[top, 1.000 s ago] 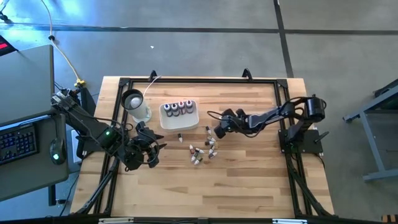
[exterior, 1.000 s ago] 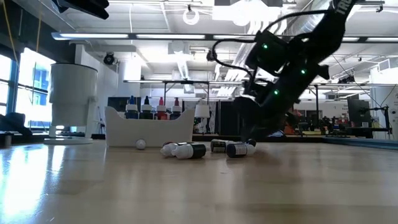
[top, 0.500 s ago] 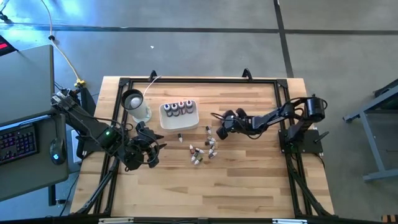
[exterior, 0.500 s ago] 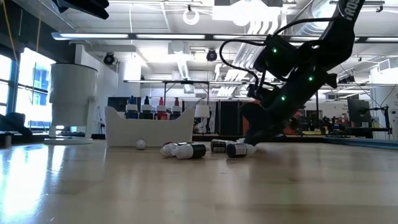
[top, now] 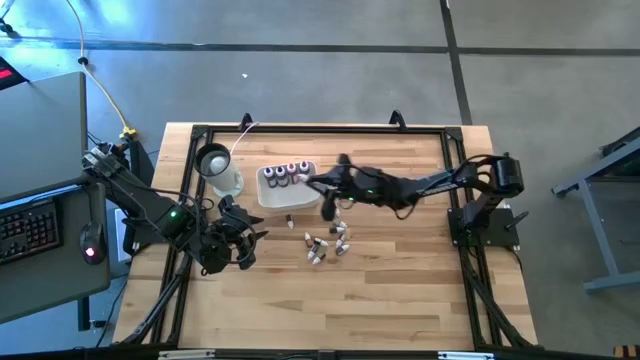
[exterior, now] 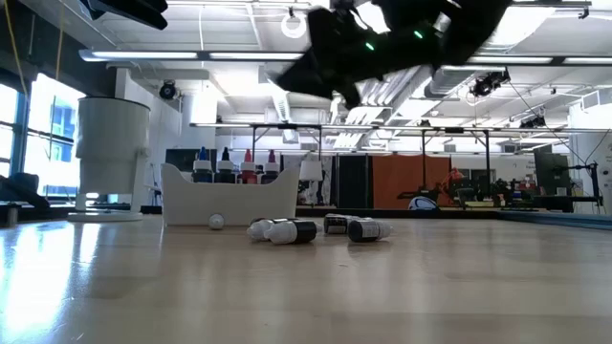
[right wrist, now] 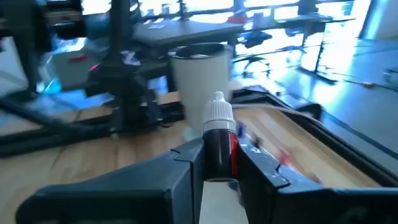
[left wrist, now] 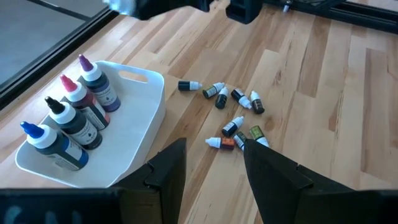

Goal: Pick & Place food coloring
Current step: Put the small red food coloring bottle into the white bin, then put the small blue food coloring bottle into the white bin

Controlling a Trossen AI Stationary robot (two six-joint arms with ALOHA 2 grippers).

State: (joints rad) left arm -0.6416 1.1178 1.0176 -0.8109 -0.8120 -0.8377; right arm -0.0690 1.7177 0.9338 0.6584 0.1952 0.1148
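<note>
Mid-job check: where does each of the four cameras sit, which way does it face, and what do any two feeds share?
High view: overhead, straight down; both arms, right pincer beside the white tray.
Low view: table height, facing the room; right arm overhead, loose food coloring bottles lying down.
Left wrist view: looks past the open left pincer at the tray and bottles.
Right wrist view: right pincer shut on a red food coloring bottle, facing the white cup.
Shared: the tray shows in the high, low and left wrist views.
</note>
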